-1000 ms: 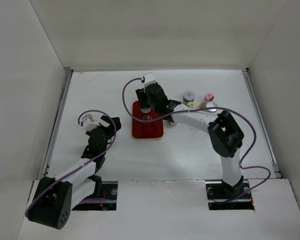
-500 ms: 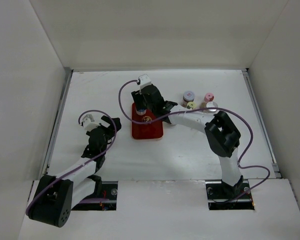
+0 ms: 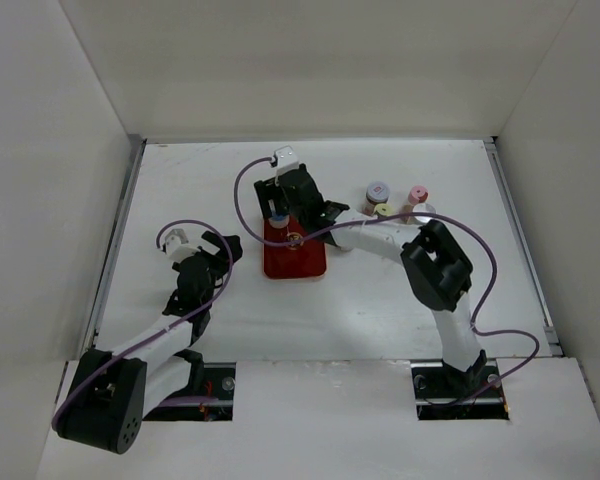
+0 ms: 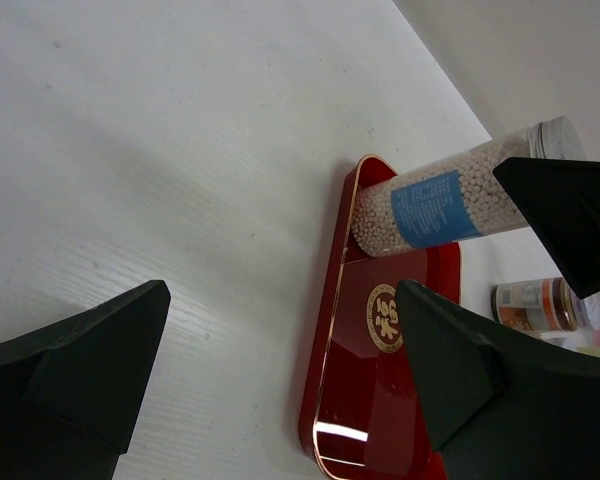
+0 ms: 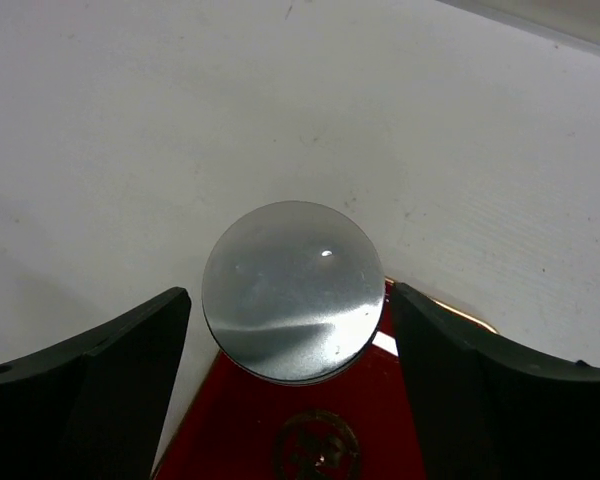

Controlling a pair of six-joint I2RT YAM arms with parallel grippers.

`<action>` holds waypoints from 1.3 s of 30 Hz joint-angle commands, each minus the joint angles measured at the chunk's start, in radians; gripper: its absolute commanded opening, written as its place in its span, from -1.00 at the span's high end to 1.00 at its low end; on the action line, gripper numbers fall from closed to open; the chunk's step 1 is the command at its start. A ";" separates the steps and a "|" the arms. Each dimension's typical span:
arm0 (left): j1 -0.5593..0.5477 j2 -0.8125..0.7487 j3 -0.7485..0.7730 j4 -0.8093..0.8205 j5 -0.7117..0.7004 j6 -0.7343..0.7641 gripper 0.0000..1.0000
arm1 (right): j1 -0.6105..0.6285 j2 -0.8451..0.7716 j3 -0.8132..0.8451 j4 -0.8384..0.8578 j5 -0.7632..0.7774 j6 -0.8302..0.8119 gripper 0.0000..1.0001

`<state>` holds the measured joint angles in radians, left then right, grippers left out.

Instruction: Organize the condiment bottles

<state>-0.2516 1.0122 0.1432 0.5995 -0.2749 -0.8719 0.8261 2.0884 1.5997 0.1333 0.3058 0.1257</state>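
The right tool (image 5: 290, 292) hangs open astride the tall blue-label bottle (image 4: 450, 200), clear of its cap; best lift straight up, lest it tip on the red tray (image 4: 370, 405).

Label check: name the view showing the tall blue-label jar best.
Left wrist: the jar stands side-on, blue label, white beads and silver cap visible. Right wrist shows only its cap from above; top external shows it tiny, half hidden.

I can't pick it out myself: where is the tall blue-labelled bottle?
Seen from above, the tall bottle stands on the far left corner of the red tray, mid-table, between the right gripper's open fingers; the other bottles cluster to its right.
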 commanded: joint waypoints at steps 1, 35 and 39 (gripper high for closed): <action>0.007 -0.009 -0.005 0.051 0.008 -0.004 -1.00 | 0.008 -0.109 -0.021 0.066 0.003 0.012 -0.82; -0.002 0.063 0.009 0.085 0.017 -0.015 -1.00 | -0.144 -0.422 -0.572 0.026 0.148 0.175 -0.22; -0.004 0.059 0.010 0.085 0.025 -0.016 -1.00 | -0.140 -0.490 -0.547 0.087 0.183 0.146 -0.09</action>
<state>-0.2504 1.0771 0.1432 0.6289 -0.2562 -0.8799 0.6872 1.6798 0.9833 0.1184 0.4423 0.2836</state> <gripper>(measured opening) 0.997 0.705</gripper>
